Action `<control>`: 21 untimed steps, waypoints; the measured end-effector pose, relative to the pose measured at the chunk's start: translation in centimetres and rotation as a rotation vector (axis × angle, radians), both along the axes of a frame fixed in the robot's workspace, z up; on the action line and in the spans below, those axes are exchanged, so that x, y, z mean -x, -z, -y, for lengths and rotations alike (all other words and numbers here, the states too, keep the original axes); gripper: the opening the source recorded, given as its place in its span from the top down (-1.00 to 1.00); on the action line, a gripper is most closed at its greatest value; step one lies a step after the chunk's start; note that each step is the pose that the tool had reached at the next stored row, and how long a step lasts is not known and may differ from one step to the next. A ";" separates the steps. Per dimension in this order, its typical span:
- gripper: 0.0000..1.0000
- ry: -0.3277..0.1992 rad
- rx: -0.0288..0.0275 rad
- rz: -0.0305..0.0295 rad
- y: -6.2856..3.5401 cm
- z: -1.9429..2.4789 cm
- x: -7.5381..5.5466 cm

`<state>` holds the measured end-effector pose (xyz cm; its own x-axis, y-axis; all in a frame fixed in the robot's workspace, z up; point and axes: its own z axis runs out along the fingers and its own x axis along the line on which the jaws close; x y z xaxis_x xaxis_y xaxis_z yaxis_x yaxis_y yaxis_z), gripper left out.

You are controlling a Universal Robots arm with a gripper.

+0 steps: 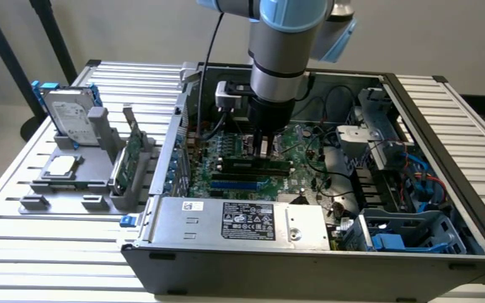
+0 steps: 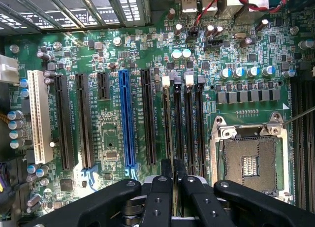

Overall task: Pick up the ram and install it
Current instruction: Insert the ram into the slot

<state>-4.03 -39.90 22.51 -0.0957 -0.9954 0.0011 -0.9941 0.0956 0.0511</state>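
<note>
My gripper point(image 1: 264, 153) reaches down into the open computer case point(image 1: 444, 189), over the green motherboard point(image 1: 225, 151). In the wrist view its two black fingers point(image 2: 158, 197) stand close together, and my gripper point(image 2: 173, 172) is shut on the ram point(image 2: 174, 138). The ram is a thin dark stick seen edge-on, lined up with the memory slots point(image 2: 189, 123) beside the CPU socket point(image 2: 248, 160). In the exterior view the ram point(image 1: 251, 166) lies as a long dark bar just under the fingertips. Whether it is seated in a slot I cannot tell.
A grey power supply point(image 1: 242, 221) fills the case's near side. Drive bays and cables point(image 1: 377, 145) crowd the exterior view's right. Outside the case, on the exterior view's left, a grey rack holds a green expansion card point(image 1: 124, 165) and a silver hard drive point(image 1: 70, 117).
</note>
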 end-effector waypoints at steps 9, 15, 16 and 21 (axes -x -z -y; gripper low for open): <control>0.73 0.000 0.0002 -0.0002 0.05 0.00 0.1; 0.69 0.000 0.0001 -0.0002 0.06 0.00 0.1; 0.56 0.001 0.0001 -0.0002 0.06 0.00 0.1; 0.56 0.000 0.0000 -0.0002 -0.62 0.00 0.1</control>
